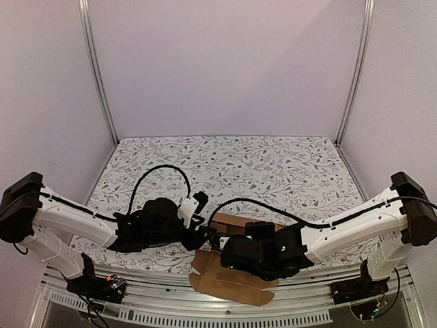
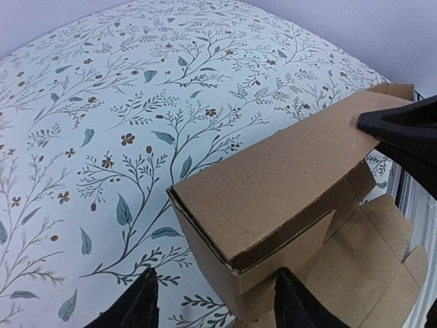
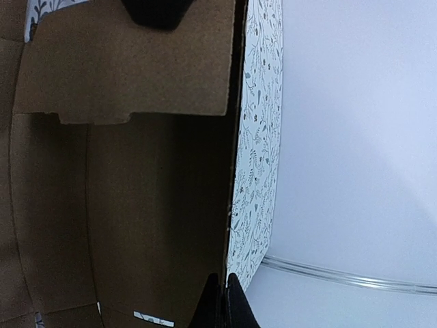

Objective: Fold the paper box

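One half-folded box [image 1: 229,281] is sitting at your table's [image 1: 273,164] near edge. Left wrist: your left gripper [image 2: 217,302] is straddling a box end, jaws apart (one finger clear). Right wrist: your right gripper [image 3: 224,304] is pinching a wall's edge.

No text, label, brand or number can be read in any view. The paper box [image 2: 273,184] is unmarked brown cardboard. The table [image 1: 273,164] carries only a leaf print.

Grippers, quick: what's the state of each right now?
Left gripper: open, straddling the paper box at its left end.
Right gripper: shut, pinching the paper box's wall edge.
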